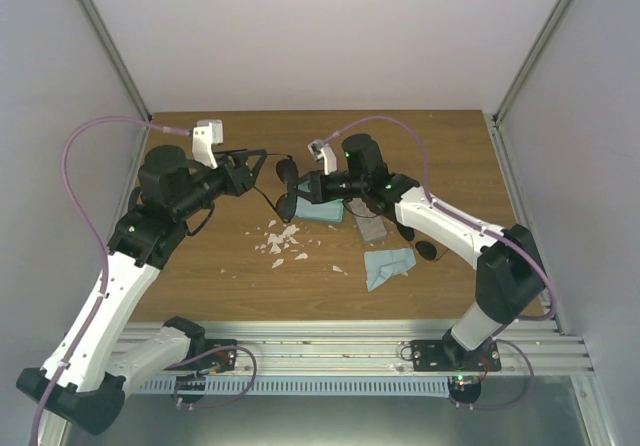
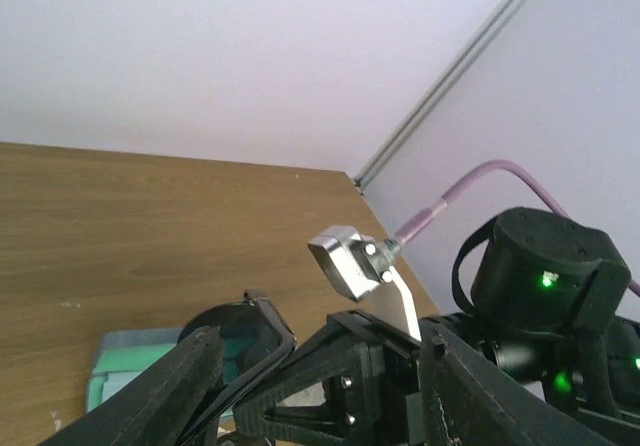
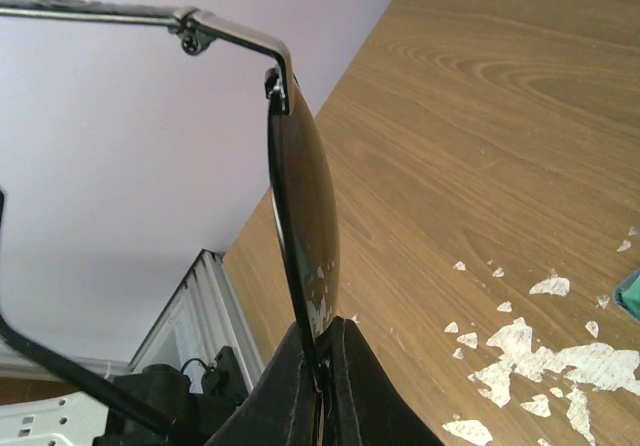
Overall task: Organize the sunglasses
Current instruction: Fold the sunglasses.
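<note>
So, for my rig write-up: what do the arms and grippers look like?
The left arm and right arm have white shells with black joints. The left gripper and right gripper are black, two-fingered, each with a white camera bracket. A mauve cable runs to each wrist; green lights dot the right arm.

Top view: wood-grain table [image 1: 450,166] fills mid-frame. White flecks [image 1: 280,238] scattered left of centre; same flecks [image 3: 520,351] lower right in right wrist view. Crumpled light-blue cloth [image 1: 388,264] right of centre, teal-green box at centre. Grey case [image 1: 370,226] between them. Aluminium rail [image 1: 330,351] along bottom. Pale wall [image 1: 300,36] across top.
</note>
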{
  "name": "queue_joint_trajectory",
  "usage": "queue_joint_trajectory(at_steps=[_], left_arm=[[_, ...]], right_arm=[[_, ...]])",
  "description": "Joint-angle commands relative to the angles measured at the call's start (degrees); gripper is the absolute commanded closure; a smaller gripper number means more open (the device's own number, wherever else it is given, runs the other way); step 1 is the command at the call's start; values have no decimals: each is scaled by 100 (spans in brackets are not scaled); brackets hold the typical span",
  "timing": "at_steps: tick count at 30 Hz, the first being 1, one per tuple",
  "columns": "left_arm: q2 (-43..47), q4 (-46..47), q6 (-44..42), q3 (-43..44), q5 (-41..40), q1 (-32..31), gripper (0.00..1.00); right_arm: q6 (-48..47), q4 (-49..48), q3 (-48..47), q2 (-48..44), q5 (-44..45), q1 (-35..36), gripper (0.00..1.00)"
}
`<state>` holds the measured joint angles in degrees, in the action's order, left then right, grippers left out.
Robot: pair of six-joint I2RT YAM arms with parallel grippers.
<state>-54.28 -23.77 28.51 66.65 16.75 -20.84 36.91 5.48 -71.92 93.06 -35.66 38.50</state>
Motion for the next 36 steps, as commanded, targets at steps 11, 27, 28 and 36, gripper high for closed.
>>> queue_joint_trajectory(at_steps=[11,27,28,36], left_arm=[[223,17,-285,388,-649,32,41],[499,2228,669,-1495,2574,30,69],[380,2340,702,-1516,2865,20,71],[51,2883,456,-1651,3538,-127,80]], right_arm=[[1914,-1304,161,298,-978,-559,99],[3296,-2547,338,332,-2326,-818,99],[3311,-2553,367,294,-2352,-818,99],[3891,-3241,644,60,-2639,-767,99]])
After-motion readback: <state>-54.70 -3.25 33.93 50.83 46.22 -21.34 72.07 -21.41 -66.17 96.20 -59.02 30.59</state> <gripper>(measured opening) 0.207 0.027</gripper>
